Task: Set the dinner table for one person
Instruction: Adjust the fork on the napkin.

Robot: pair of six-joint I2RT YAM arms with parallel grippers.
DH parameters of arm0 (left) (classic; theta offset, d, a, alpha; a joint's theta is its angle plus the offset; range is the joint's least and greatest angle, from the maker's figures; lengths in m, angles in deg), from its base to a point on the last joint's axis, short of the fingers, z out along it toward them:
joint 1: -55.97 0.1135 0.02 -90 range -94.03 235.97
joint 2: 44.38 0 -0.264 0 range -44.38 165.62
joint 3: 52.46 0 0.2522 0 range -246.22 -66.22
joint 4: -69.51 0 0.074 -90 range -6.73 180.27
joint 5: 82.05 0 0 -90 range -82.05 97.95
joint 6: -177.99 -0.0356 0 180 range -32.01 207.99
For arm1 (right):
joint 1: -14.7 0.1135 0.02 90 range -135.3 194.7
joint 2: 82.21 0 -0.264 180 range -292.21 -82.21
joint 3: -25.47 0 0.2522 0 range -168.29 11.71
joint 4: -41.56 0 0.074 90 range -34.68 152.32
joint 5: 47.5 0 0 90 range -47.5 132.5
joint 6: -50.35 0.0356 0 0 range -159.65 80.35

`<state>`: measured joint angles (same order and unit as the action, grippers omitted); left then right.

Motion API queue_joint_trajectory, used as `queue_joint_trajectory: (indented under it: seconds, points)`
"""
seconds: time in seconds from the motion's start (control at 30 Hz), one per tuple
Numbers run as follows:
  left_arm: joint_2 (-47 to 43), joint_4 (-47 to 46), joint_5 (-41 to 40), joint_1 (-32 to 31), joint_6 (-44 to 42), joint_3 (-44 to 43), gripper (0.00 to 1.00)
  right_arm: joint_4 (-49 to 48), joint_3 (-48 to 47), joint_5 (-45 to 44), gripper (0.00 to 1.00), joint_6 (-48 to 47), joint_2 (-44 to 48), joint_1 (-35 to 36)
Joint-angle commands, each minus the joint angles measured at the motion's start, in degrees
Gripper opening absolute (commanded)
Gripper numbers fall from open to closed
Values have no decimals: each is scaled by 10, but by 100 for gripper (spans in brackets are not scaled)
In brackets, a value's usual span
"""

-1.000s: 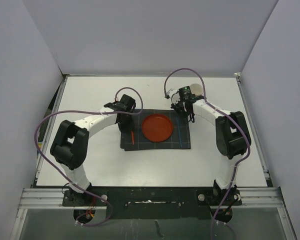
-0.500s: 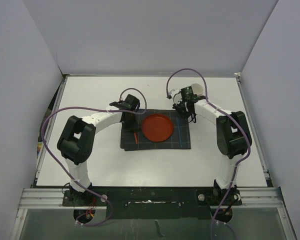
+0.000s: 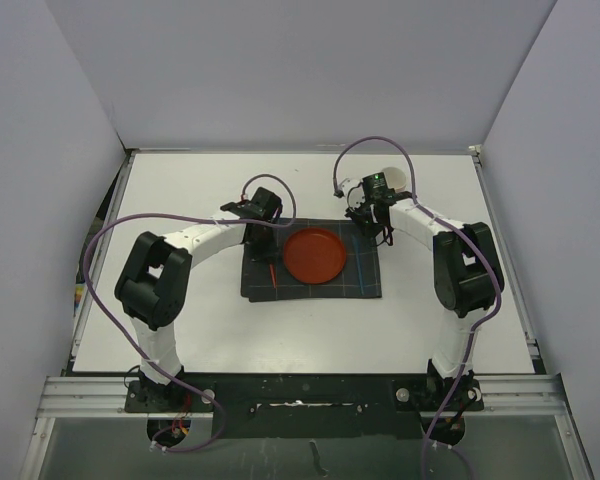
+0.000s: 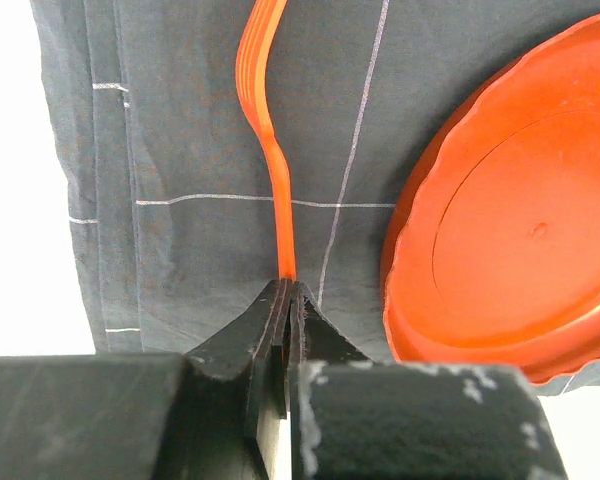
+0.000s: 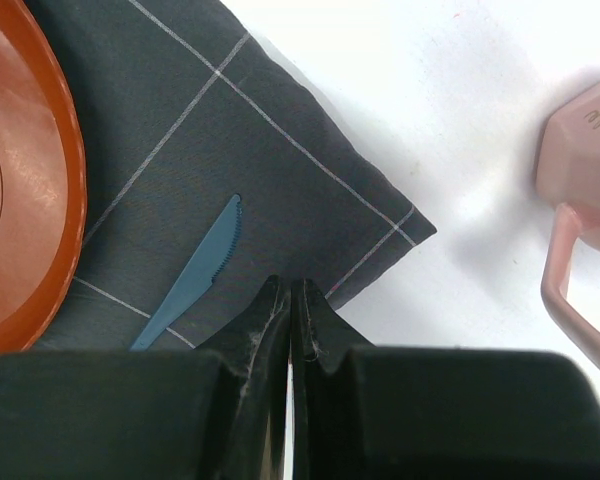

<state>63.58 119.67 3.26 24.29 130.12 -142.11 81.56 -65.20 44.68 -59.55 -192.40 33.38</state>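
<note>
Three pieces set on mat (image 3: 360, 282): plate (image 3: 314, 255), fork (image 4: 279, 200) left, knife (image 5: 192, 268) right. Leaves mug (image 5: 590, 140), far right on surface (image 3: 180, 180). Closed: right claw (image 5: 288, 290) empty, left claw (image 4: 288, 290) at fork handle, grip unclear.

Pink mug (image 5: 586, 140) runs off the right edge.

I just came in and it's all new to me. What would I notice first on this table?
A big orange-red plate sits in the middle of a dark grid mat on the white dinner table. Just left of it, the left gripper pinches the handle end of an orange fork. Right of the plate lie a blue knife on the mat and a pink mug off its corner.
</note>
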Motion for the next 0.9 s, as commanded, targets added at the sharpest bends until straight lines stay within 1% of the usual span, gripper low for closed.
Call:
queue_joint_trajectory:
  seconds: [0.0,0.17,0.27,0.3,0.43,0.87]
  points:
    - [-4,1,-17,-3,-8,-21,0,-15,-4,8,0,7,21,-4]
    - [3,12,-33,-2,-4,-17,1,-9,-6,8,0,6,17,-4]
    - [12,11,-36,-3,1,-22,14,-8,-5,8,0,5,18,-4]
    - [13,12,-36,-4,2,-25,17,-8,-5,8,0,5,18,-4]
    - [19,5,-35,-5,2,-32,21,-5,-5,12,0,3,19,-4]
    - [52,-5,-22,-5,-3,-52,22,-7,-1,15,0,-2,21,-4]
